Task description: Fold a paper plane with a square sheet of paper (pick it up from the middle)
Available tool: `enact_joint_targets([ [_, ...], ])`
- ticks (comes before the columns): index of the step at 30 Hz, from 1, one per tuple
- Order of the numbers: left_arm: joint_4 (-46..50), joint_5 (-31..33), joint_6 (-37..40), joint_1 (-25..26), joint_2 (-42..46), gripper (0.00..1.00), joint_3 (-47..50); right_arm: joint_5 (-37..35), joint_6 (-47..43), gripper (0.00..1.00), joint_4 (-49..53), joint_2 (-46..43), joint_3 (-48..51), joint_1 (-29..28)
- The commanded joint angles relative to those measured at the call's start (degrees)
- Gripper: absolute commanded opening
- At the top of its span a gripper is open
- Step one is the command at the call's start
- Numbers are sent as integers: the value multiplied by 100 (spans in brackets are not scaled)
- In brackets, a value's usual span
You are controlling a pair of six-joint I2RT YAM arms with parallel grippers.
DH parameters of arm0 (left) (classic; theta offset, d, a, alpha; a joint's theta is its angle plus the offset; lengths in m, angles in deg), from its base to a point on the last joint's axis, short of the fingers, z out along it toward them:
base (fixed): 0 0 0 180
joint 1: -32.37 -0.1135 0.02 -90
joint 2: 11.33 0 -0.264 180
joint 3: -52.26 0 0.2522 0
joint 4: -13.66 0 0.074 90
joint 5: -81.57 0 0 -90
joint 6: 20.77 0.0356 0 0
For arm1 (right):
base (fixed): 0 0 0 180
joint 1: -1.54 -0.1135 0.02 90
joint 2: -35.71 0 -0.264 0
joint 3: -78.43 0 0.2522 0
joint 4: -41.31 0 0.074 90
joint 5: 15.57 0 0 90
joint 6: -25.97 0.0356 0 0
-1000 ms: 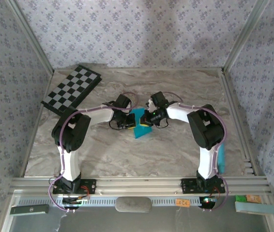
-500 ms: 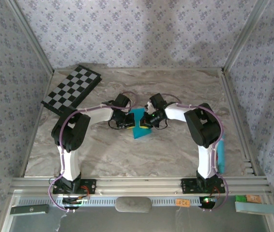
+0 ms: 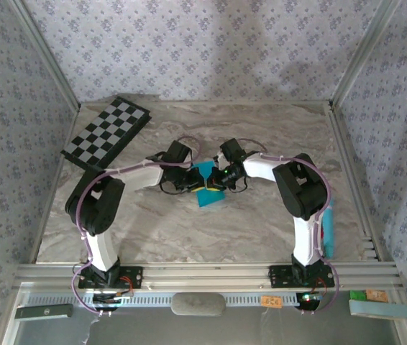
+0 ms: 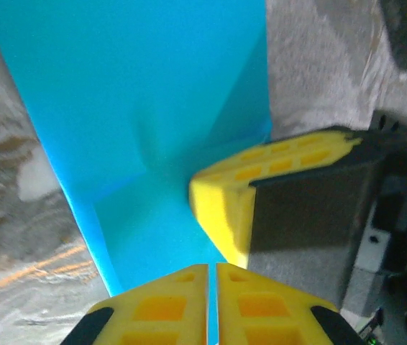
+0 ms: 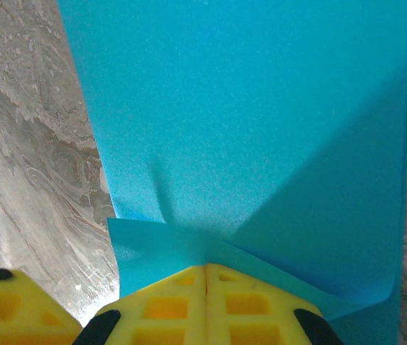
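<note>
Partly folded sheet (image 3: 208,192) at the centre of the table (image 3: 275,136). The left gripper (image 4: 211,267) is at its 9 o'clock, fingers nearly together. The right gripper (image 5: 205,267) is at 3 o'clock, fingers together.

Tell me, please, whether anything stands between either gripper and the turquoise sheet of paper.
Nothing visible does. The left gripper and the right gripper are both closed right at the sheet of paper, meeting it from opposite sides near its fold, with no other object between fingers and paper.
</note>
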Motion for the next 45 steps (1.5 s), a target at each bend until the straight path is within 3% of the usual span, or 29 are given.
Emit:
enact_joint_targets([
  [1,-218,-308,-248,115,57,11,161,-674,-78,5,660,448,160,-83],
  [20,27,-341,-79,283,-357,12,205,-701,-34,5,720,529,125,-70],
  [45,436,-213,126,387,-255,10,578,-736,-36,5,851,583,99,-15],
])
